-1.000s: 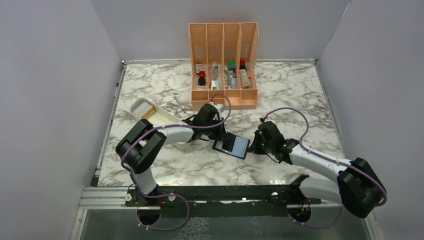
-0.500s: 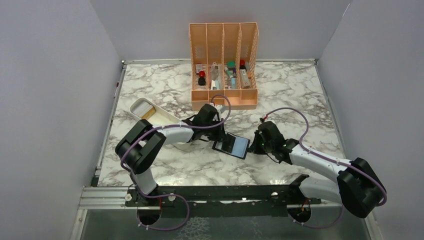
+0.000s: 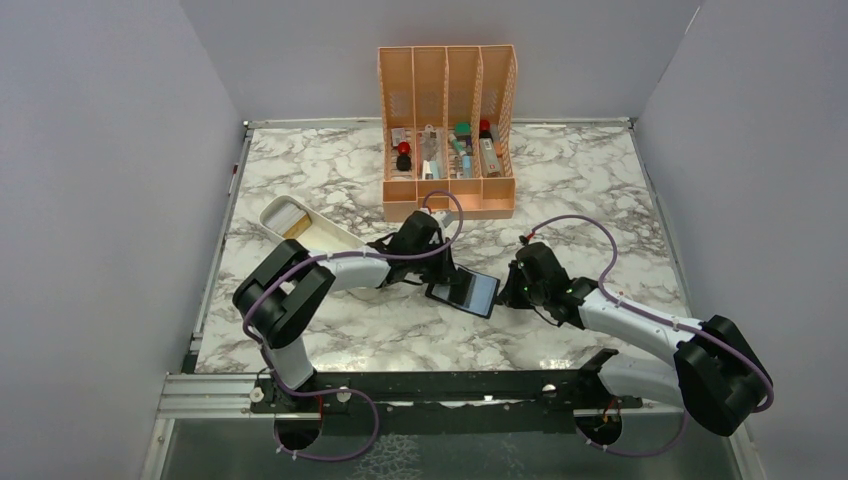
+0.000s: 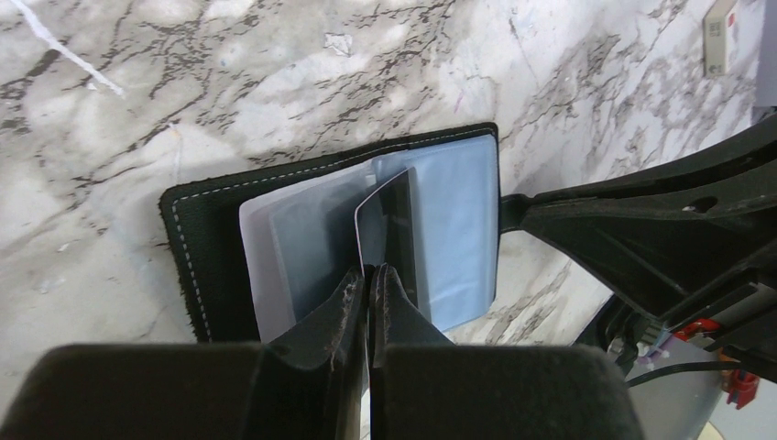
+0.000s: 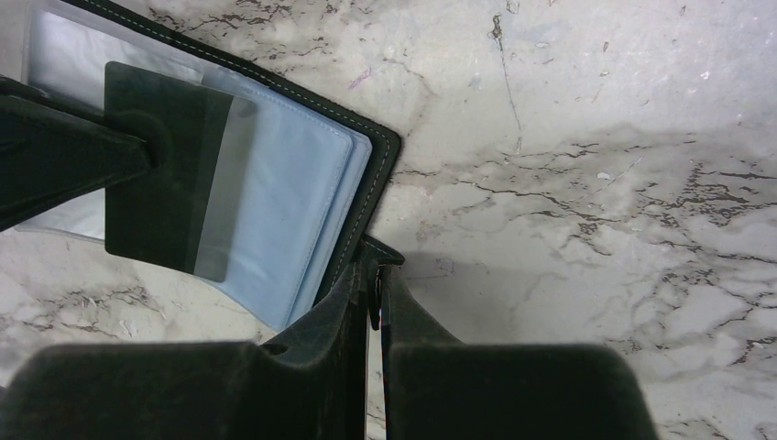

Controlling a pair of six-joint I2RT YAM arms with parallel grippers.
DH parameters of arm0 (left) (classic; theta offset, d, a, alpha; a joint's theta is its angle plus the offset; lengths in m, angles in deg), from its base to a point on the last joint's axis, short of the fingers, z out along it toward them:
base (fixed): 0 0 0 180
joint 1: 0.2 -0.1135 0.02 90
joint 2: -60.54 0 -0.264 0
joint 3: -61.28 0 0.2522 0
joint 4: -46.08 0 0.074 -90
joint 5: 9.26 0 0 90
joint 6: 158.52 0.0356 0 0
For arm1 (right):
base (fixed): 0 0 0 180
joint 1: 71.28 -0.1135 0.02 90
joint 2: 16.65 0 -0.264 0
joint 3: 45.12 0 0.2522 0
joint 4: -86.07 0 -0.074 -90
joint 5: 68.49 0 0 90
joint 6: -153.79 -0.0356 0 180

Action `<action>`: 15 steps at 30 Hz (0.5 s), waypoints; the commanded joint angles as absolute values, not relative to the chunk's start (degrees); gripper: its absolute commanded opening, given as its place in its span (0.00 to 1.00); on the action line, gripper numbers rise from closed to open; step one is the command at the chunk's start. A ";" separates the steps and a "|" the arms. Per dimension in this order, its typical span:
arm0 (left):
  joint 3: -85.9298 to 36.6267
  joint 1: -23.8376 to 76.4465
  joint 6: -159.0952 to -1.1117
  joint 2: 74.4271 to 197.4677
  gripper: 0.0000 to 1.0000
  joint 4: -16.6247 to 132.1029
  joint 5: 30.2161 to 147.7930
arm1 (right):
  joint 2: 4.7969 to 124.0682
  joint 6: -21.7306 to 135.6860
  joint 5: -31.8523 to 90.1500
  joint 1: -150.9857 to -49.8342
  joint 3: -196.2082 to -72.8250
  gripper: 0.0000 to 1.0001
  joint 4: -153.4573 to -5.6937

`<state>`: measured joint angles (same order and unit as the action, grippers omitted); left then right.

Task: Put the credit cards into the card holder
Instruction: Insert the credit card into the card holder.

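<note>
The black card holder (image 3: pixel 462 290) lies open on the marble table, its bluish pockets (image 4: pixel 458 229) facing up. My left gripper (image 4: pixel 369 278) is shut on a dark credit card (image 4: pixel 389 225), held on edge with its far end inside a clear pocket. In the right wrist view the same card (image 5: pixel 151 165) shows partly under the translucent sleeve, and the holder's pockets (image 5: pixel 293 192) lie flat beside it. My right gripper (image 5: pixel 376 275) is shut on the holder's small clasp tab at its right edge. A gold card (image 3: pixel 297 228) lies in the white tray.
The oblong white tray (image 3: pixel 322 232) sits just behind the left arm. A tall orange slotted organiser (image 3: pixel 448 120) with small items stands at the back centre. Grey walls enclose the table on three sides.
The left gripper has shifted slightly to the right with the dark card. The right arm and the card holder have stayed put.
</note>
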<state>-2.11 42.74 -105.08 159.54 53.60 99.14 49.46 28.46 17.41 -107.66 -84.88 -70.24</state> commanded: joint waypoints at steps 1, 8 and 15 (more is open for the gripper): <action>-0.28 44.44 -107.14 161.70 0.06 53.21 99.85 | 49.37 27.41 18.87 -107.76 -86.01 0.01 -70.91; -0.79 44.91 -107.27 162.05 0.12 52.90 100.69 | 50.50 27.58 19.18 -107.76 -86.42 0.01 -71.38; -0.21 45.33 -108.75 160.21 0.22 49.70 100.88 | 49.99 27.82 18.75 -107.74 -86.74 0.01 -71.04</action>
